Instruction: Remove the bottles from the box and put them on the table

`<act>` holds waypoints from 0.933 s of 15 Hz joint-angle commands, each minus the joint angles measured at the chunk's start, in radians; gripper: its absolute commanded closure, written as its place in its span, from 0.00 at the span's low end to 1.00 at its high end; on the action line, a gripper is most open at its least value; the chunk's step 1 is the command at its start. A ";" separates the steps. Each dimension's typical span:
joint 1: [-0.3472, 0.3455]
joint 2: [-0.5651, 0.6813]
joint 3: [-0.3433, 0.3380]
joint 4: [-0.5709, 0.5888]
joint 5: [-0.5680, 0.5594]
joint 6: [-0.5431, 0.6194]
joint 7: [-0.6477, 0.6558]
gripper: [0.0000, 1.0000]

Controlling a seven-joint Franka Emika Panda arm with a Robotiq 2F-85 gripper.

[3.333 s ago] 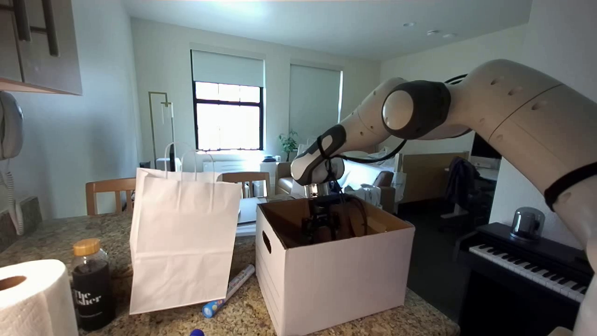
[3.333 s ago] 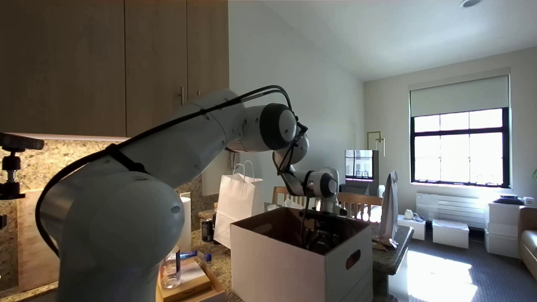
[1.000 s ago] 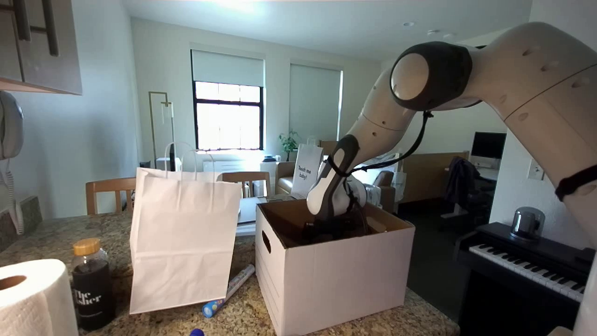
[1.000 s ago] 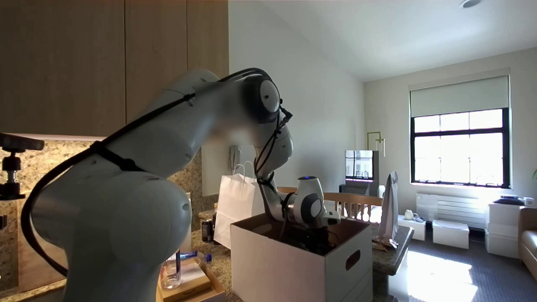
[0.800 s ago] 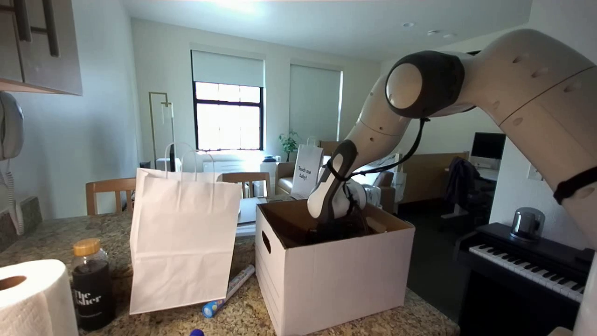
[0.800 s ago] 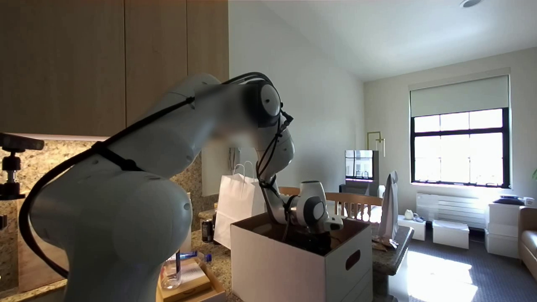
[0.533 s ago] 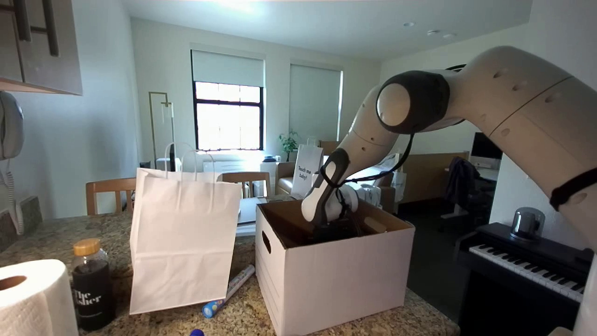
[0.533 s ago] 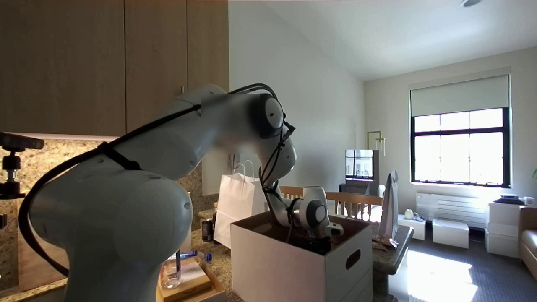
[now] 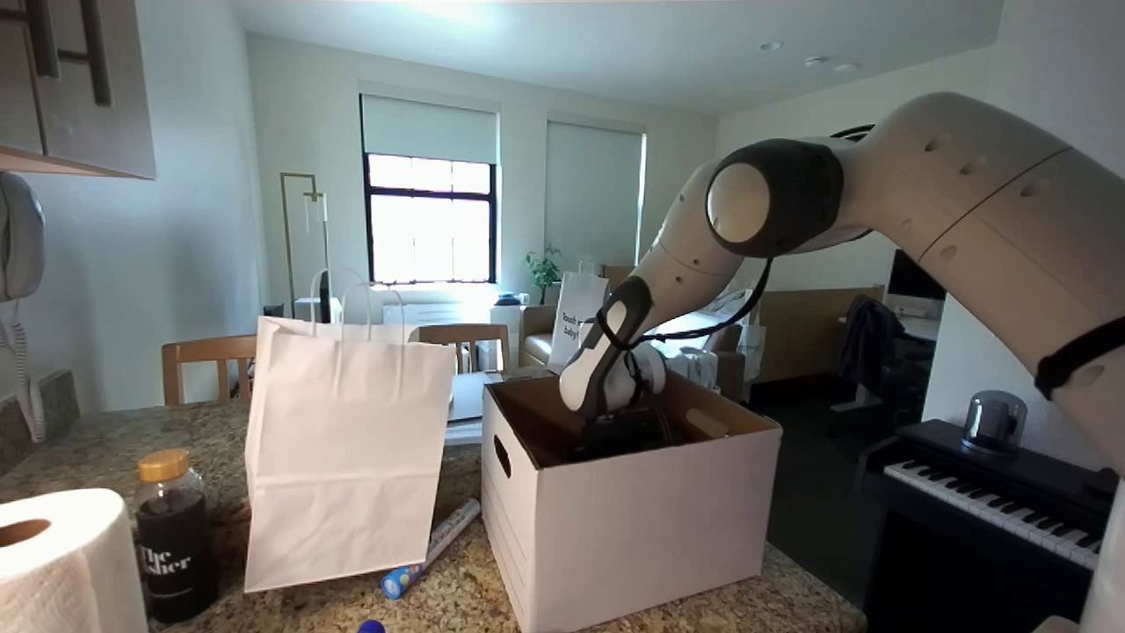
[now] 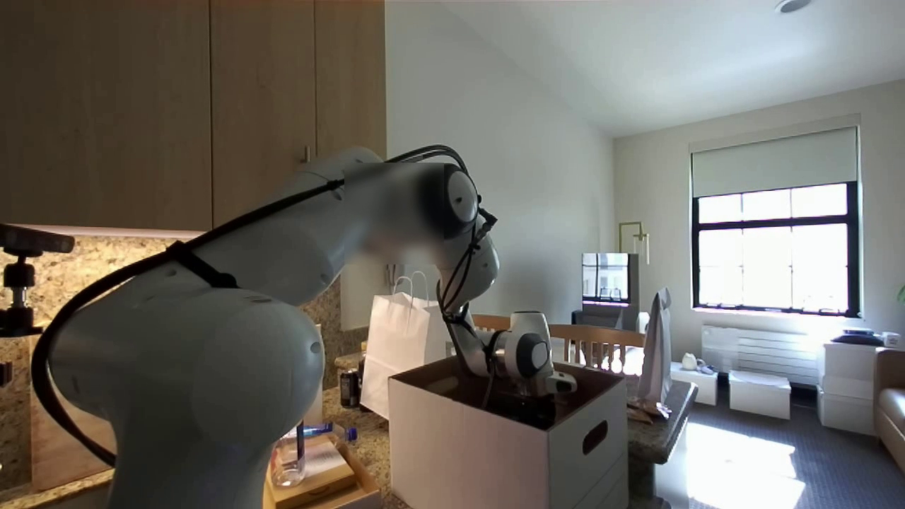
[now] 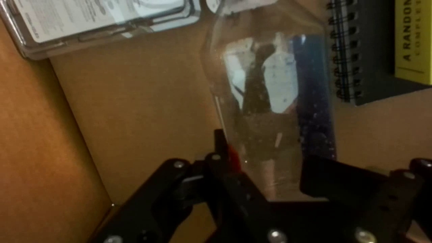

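The job looks part done. In the wrist view, one clear bottle (image 11: 263, 98) is inside the box (image 10: 466, 442), its shoulder toward twelve o'clock; the hand (image 11: 265, 152) straddles its lower end at six, but whether it pinches the plastic or merely flanks it cannot be told. In an exterior view, a second bottle (image 10: 288, 463) already sits outside, at nine o'clock from the box. Remaining: bringing the boxed one out onto the counter (image 9: 466, 585).
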 commanded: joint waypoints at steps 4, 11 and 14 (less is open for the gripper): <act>0.014 -0.129 -0.005 -0.156 -0.029 -0.016 -0.002 0.89; 0.085 -0.357 -0.035 -0.377 -0.129 0.023 0.034 0.90; 0.073 -0.392 -0.027 -0.391 -0.150 0.009 0.038 0.92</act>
